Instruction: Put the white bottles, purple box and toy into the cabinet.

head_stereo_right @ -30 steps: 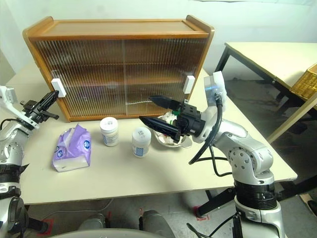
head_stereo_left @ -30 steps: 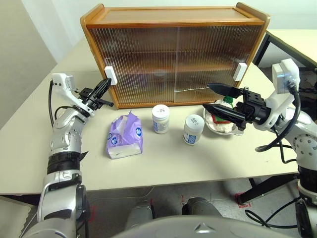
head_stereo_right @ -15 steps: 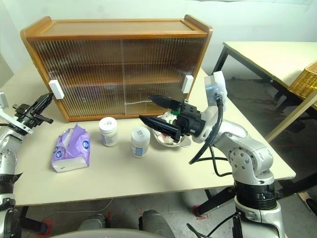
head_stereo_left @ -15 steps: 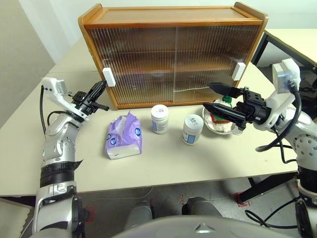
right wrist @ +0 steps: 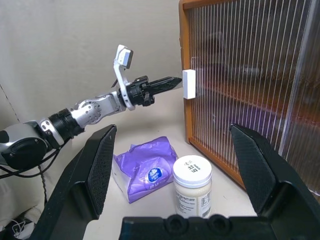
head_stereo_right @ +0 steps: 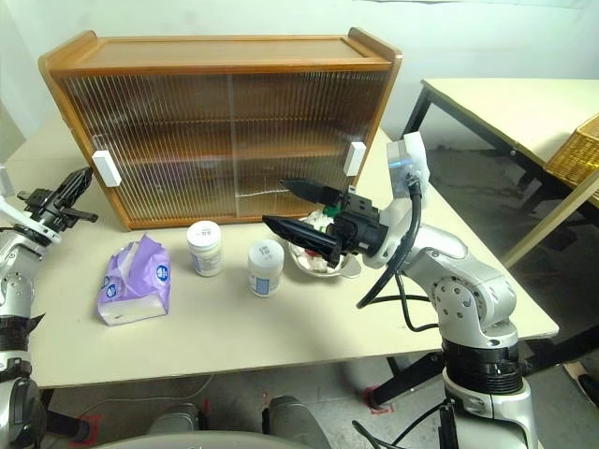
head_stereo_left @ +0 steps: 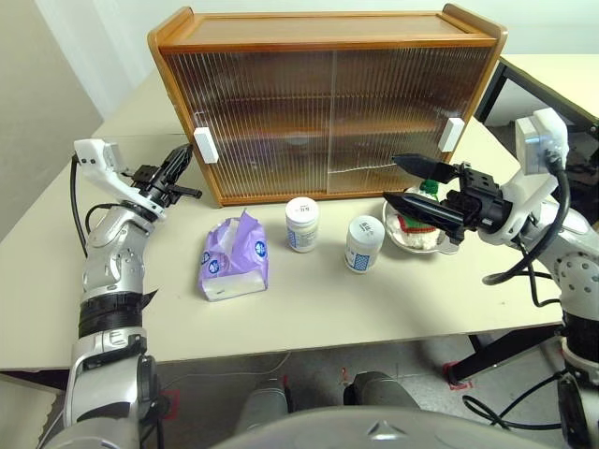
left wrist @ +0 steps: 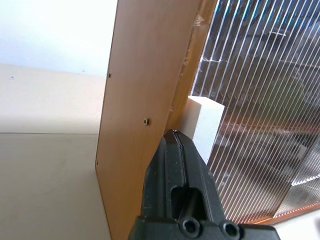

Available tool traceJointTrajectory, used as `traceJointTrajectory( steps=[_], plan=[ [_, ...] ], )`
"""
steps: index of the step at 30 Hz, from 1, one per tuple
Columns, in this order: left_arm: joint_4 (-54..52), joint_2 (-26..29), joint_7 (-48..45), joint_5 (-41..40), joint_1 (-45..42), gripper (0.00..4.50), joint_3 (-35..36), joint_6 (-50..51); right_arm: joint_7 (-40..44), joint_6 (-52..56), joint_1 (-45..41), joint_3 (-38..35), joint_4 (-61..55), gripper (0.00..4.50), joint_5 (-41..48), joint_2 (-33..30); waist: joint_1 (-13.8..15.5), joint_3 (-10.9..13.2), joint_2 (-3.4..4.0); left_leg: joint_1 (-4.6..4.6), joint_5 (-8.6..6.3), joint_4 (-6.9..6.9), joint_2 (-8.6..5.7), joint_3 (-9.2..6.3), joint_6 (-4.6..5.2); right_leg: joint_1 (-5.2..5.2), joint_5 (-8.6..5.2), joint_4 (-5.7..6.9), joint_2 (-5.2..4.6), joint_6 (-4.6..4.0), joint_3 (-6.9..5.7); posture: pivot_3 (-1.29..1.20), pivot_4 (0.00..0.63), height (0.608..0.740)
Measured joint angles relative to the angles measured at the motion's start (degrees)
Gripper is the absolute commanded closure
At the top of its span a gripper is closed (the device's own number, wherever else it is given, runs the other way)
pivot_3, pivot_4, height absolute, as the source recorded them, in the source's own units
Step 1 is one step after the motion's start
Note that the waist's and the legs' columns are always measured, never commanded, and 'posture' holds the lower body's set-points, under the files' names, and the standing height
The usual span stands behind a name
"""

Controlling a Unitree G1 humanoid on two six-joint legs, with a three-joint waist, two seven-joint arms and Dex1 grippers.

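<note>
The brown cabinet (head_stereo_left: 328, 103) stands at the back of the table with both ribbed sliding doors closed. My left gripper (head_stereo_left: 183, 155) is shut and empty, its tip just left of the left door's white handle (head_stereo_left: 206, 145), beside the cabinet's side panel (left wrist: 135, 100). The purple box (head_stereo_left: 234, 257) lies in front of the cabinet. To its right stand two white bottles (head_stereo_left: 302, 224) (head_stereo_left: 364, 243). The toy (head_stereo_left: 423, 227) sits in its metal bowl, partly hidden behind my right gripper (head_stereo_left: 405, 183), which hangs open and empty above the bowl's left side, pointing left.
The right door's white handle (head_stereo_left: 454, 134) is at the cabinet's right edge. A second table (head_stereo_right: 505, 103) with a wicker basket (head_stereo_right: 576, 150) stands to the right, across a gap. The table's front edge (head_stereo_left: 309, 346) runs close below the objects.
The camera has shifted slightly. My left gripper's tip stands a little farther left of the white handle than a second ago. The right arm and the objects have not moved.
</note>
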Motion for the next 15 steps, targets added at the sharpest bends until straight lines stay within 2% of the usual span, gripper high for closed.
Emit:
traceJointTrajectory(
  steps=[15],
  plan=[
    [1.9,-1.0,-5.1,0.7,-3.5,4.48,-3.9,0.7,-0.5,0.0,0.7,-0.3,-0.2,0.00,0.1,-0.1,-0.1,0.0,0.00,-0.06,0.00,0.11,-0.01,0.00,0.01,0.00,0.02,0.00,0.00,0.04,-0.01,-0.19,0.000,0.740]
  ],
)
